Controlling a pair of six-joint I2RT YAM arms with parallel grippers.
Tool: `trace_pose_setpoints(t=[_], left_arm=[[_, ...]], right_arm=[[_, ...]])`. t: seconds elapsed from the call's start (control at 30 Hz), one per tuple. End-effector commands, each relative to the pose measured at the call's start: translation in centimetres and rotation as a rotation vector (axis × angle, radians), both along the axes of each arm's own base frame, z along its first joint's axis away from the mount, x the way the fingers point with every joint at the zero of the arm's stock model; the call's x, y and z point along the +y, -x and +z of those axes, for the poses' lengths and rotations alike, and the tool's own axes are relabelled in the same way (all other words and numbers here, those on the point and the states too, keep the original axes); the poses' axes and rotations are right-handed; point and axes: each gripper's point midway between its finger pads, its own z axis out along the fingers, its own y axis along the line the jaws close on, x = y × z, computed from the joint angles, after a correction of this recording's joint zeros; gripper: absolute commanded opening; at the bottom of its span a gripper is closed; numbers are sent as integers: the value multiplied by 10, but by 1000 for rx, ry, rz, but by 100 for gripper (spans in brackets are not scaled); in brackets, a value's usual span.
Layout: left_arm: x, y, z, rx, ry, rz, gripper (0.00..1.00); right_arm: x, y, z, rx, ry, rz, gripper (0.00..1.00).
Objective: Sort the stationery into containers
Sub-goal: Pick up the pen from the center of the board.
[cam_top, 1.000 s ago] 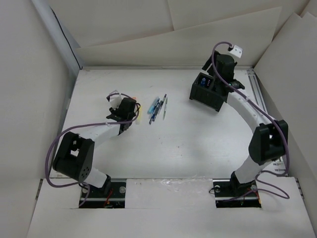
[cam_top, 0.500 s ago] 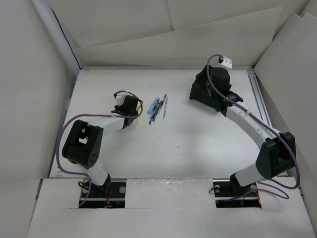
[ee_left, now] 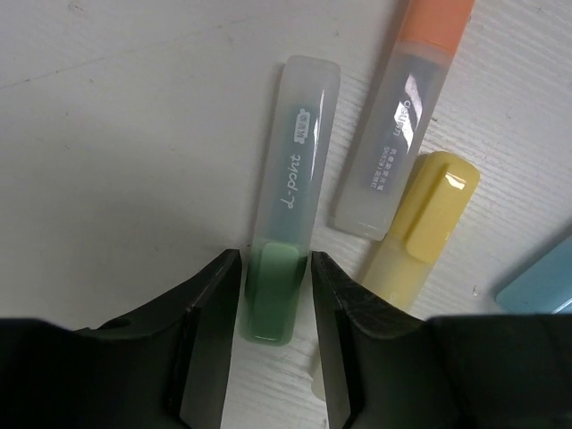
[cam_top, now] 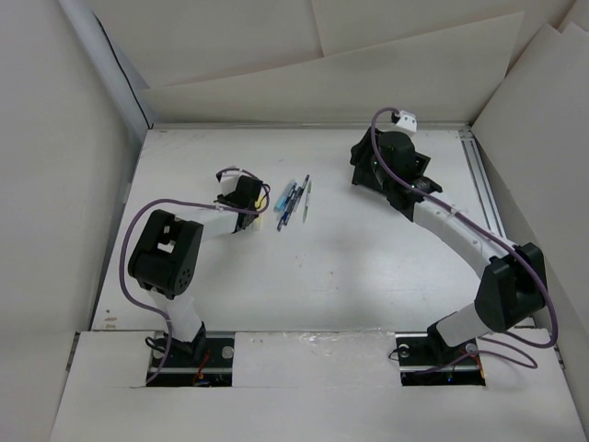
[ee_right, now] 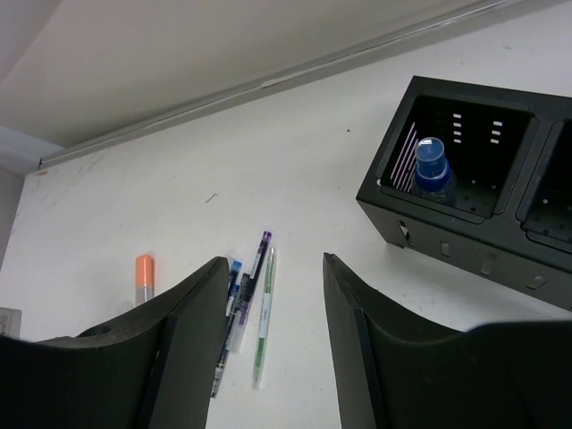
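Note:
In the left wrist view my left gripper (ee_left: 275, 259) is open, its jaws standing close on either side of the green end of a green highlighter (ee_left: 295, 161) that lies on the table. An orange highlighter (ee_left: 407, 107) and a pale yellow one (ee_left: 420, 223) lie just to its right. In the top view my left gripper (cam_top: 247, 204) sits left of the slim pens (cam_top: 293, 203). My right gripper (ee_right: 273, 264) is open and empty above the table. The black divided box (ee_right: 474, 188) is to its right, with a blue-capped pen (ee_right: 431, 165) standing in one compartment.
In the right wrist view a green pen (ee_right: 264, 322) and blue and dark pens (ee_right: 234, 304) lie side by side, with the orange highlighter (ee_right: 144, 273) further left. White walls (cam_top: 92, 138) enclose the table. In the top view my right wrist (cam_top: 396, 161) covers most of the box.
My left gripper has moved a little right and farther, onto the highlighters, with its elbow swung in. My right gripper has moved left, over the box.

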Motion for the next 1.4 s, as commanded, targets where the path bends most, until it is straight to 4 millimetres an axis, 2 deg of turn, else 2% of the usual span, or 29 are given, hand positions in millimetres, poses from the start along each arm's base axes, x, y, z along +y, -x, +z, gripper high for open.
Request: trace_pose_setpoints(t=[0.0,0.07,0.13,0.17,0.2,0.23,0.3,0.37,0.4,0.43,0.5,0.53,0.6,0.63,0.67,0.7,0.73,0.77,0.83,0.93,0.97,1.0,1.1,1.13,1.2,1.27,1.33,1.37], left_arm=[[4,0,8,-10,-17,23,35],[4,0,8,-10,-17,23,36],[4,4,5,8,-17,17,32],[5,6,6,8,-17,17,18],[6,9,6,7,-11,23,17],[7,10,8,-5,-6,23,5],[9,17,16,-31,11,30,0],[10,22,24,-48,26,24,0],[12,29,25,-52,35,32,0],[7,32,40,-89,65,12,0],[1,42,49,-114,91,-8,0],[-5,44,68,-164,116,-26,0],[-23,46,86,-212,182,-120,0],[-28,52,86,-221,213,-163,0],[-39,56,105,-281,262,-220,0],[-57,63,113,-299,336,-316,0],[-65,65,120,-355,375,-369,0],[-70,70,134,-404,405,-418,0],[-84,78,147,-443,461,-507,0],[-98,83,159,-495,499,-605,0],[-103,85,165,-512,516,-632,0],[-106,86,161,-507,518,-657,0],[-115,90,166,-519,543,-721,0],[-116,89,163,-510,542,-719,0],[-120,92,167,-516,557,-749,0],[-123,93,172,-535,568,-769,0],[-123,95,168,-525,563,-780,0],[-123,96,171,-536,564,-782,0]], right_arm=[[5,4,26,-64,-36,11,52],[9,6,26,-64,-36,20,53],[9,6,22,-56,-32,20,55],[11,7,22,-55,-35,33,57],[11,7,22,-55,-35,33,59],[15,8,22,-52,-40,54,61],[21,10,21,-50,-38,92,64],[34,17,19,-34,-48,161,67],[39,18,24,-41,-58,189,67],[50,21,19,-27,-63,234,69],[74,32,18,-9,-89,363,71],[83,34,14,5,-97,406,73],[113,51,12,29,-122,551,74],[120,51,9,46,-136,581,74],[132,58,7,56,-143,628,76],[143,66,6,67,-155,692,76],[147,65,1,88,-166,705,77],[150,64,4,89,-179,713,79],[159,69,3,97,-186,752,80],[170,73,4,114,-211,795,81],[171,72,10,100,-213,797,82],[179,77,0,132,-219,820,82],[198,84,-5,149,-223,874,82],[198,83,-1,140,-224,875,82],[209,88,-10,165,-227,891,81],[213,84,-21,194,-231,885,79],[214,80,-27,202,-227,875,77],[215,79,-32,219,-235,869,73]])
